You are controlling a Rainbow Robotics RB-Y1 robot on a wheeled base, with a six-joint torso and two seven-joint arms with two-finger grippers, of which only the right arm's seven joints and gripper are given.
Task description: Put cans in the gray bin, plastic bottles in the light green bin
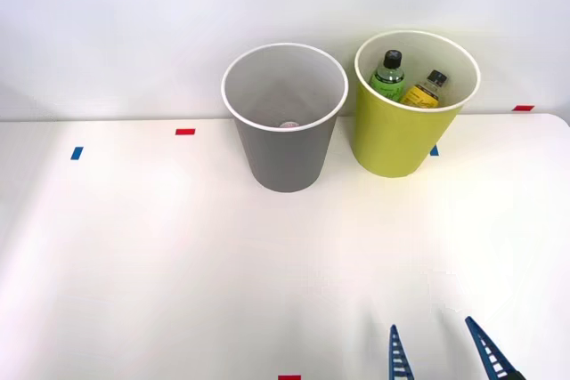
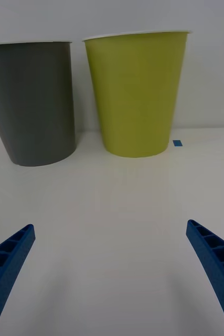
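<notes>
Blue fingers (image 1: 436, 353) spread apart at five o'clock; both bottles (image 1: 388, 73) stand in the light green bin (image 1: 392, 144), gray bin (image 1: 285, 162) beside it.

No legible text, brand or number on either bottle label inside the light green bin (image 1: 405, 135); bins unmarked; tape marks blank.

Smooth matt plastic gray bin (image 1: 285, 144) and light green bin (image 1: 396, 135) (white rims)
</notes>
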